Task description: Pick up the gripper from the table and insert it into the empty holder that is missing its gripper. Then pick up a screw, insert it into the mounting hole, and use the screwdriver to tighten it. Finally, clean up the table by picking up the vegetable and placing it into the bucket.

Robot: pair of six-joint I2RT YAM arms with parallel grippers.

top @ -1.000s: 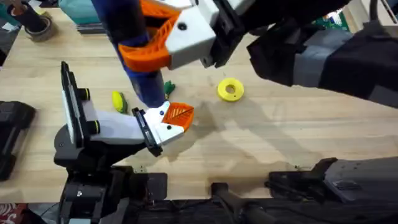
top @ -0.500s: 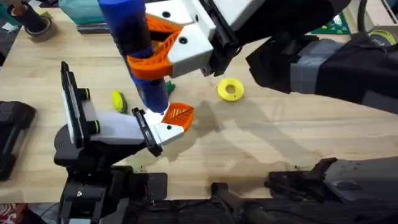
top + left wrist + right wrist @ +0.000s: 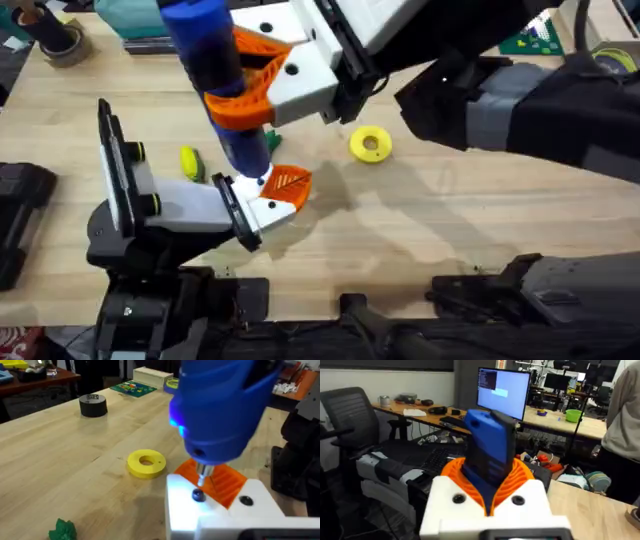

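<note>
Overhead view: right tool (image 3: 265,85) clamped around rigid blue cylindrical powered screwdriver (image 3: 215,80); likely top-heavy, best gripped mid-barrel. Left tool's state I cannot tell.

screwdriver (image 3: 215,75): blue body, silver metal bit
gripper (image 3: 288,183): orange, ribbed face
holder (image 3: 262,208): white, dark screw holes
right gripper (image 3: 262,78): white fingers, orange ribbed pads
ring (image 3: 370,144): yellow
vegetable (image 3: 63,529): green
table (image 3: 450,210): light wood grain
</note>
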